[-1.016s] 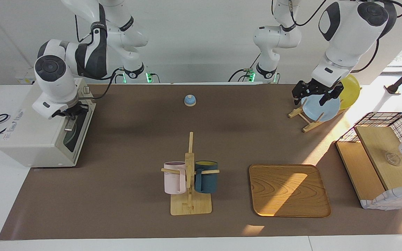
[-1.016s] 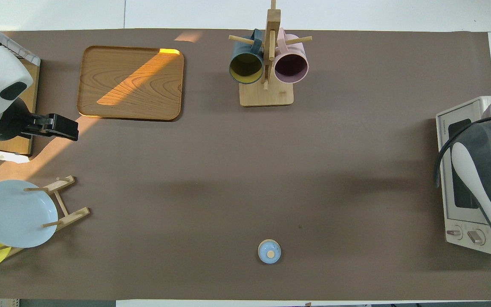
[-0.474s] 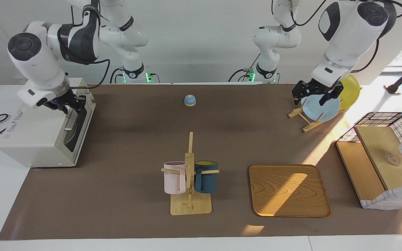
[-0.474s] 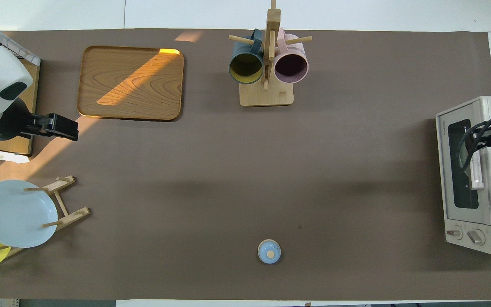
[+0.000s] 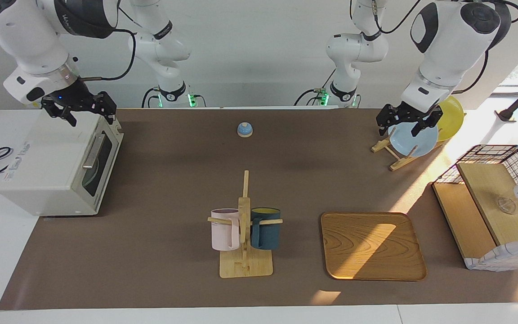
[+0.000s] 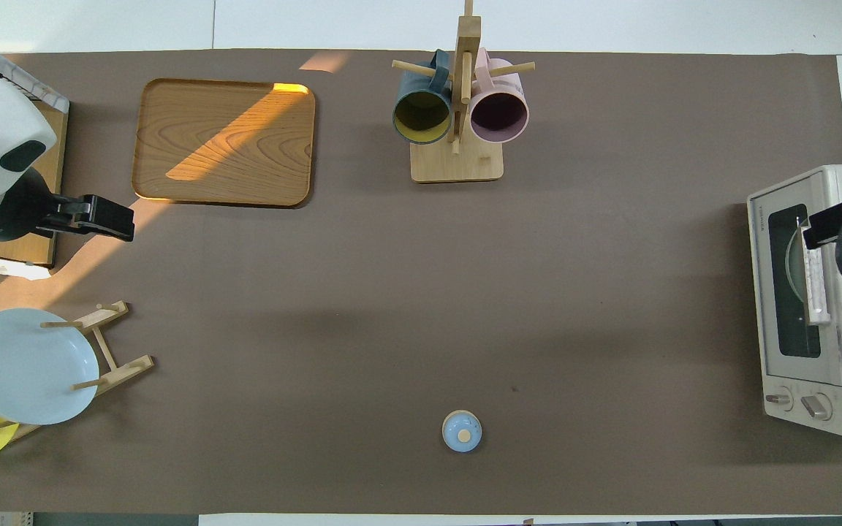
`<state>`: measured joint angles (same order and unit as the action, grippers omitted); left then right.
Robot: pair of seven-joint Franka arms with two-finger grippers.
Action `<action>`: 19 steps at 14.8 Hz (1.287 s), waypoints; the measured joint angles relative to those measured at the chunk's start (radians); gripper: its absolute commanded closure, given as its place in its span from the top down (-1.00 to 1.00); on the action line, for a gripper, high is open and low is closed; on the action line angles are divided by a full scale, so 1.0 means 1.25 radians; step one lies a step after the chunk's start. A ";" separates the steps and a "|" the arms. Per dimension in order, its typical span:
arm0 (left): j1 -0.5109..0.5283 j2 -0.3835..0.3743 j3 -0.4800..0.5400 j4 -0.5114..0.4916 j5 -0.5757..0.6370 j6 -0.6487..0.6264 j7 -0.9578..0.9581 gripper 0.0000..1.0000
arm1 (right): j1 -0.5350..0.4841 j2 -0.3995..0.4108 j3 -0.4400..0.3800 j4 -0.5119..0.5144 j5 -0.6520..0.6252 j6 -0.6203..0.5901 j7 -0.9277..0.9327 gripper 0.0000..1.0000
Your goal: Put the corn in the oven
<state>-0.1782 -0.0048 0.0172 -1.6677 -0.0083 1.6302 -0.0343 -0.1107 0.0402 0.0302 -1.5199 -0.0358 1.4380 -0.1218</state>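
1. Right gripper (image 5: 79,110) is up in the air over the top of the oven (image 5: 43,166), fingers spread, holding nothing. The oven sits at the right arm's end of the table.
2. Oven door is shut; its bar handle (image 5: 91,152) lies below the gripper, long axis running along the door front. This arm is by far the nearer one to it.
3. The corn shows in neither view. Through the door glass I can make out only a round pale shape, so whether the corn is inside I cannot tell. If it is, the job looks done.
4. Left gripper (image 5: 406,120) waits over the table between the plate rack and the wooden tray, fingers spread and empty, well apart from the oven.
5. Elsewhere: mug rack (image 5: 244,225) with a pink mug and a dark mug, wooden tray (image 5: 371,245), small blue bell (image 5: 244,129). Nothing stands between the right gripper and the oven door.
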 measured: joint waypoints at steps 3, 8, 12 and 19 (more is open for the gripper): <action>0.000 0.000 0.000 0.000 0.000 0.000 0.000 1.00 | 0.005 0.019 0.005 0.012 0.009 -0.014 0.053 1.00; 0.000 0.000 0.000 0.000 0.000 0.000 0.000 1.00 | 0.012 0.030 0.008 0.031 0.009 -0.022 0.070 1.00; 0.000 0.000 0.000 0.000 0.000 0.000 0.000 1.00 | 0.016 0.030 0.009 0.037 0.009 -0.025 0.070 1.00; 0.000 0.000 0.000 0.000 0.000 0.000 0.000 1.00 | 0.020 0.018 0.006 0.030 0.009 -0.060 0.070 1.00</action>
<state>-0.1782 -0.0048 0.0172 -1.6677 -0.0083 1.6302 -0.0343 -0.0851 0.0624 0.0375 -1.4822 -0.0249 1.3626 -0.0344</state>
